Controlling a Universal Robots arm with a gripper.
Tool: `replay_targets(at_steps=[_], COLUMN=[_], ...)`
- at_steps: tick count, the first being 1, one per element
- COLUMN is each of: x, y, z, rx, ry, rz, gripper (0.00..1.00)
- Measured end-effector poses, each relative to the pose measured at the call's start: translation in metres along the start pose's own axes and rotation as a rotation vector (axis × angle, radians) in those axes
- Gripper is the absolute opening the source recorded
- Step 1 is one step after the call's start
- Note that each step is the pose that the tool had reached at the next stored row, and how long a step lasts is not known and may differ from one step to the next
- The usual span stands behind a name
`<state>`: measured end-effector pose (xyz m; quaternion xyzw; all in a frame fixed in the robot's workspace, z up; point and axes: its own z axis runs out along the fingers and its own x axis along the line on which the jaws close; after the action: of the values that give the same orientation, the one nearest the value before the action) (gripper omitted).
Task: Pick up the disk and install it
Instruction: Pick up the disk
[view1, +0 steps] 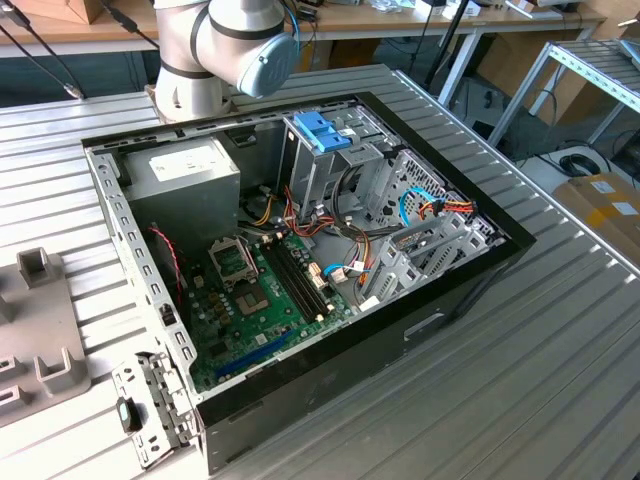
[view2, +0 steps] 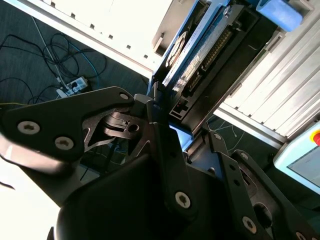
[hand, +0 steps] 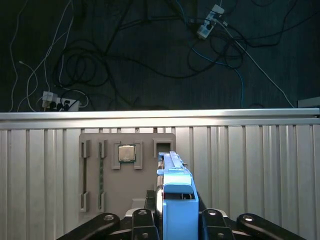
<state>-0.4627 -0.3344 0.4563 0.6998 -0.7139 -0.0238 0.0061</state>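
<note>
The claw (hand: 176, 223) pinches the disk (hand: 175, 195) between its jaws, grey tray (hand: 127, 175) just beyond them; pickup looks done, so installing calls for carrying it squarely into the computer case (view1: 400, 340).

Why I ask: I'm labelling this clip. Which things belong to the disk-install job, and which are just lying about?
Job: disk, gripped in the tool; open computer case, likely where it goes.
Lying about: grey tray with a processor chip; power strip and cables on the floor.
</note>
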Motion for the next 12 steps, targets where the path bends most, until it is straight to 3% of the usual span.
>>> replay_targets(at_steps=[12], x=[-0.0001], y=[0.0002], z=[-0.0032], rx=[0.0000], ry=[0.0000], rz=[0.000], gripper=[0.37])
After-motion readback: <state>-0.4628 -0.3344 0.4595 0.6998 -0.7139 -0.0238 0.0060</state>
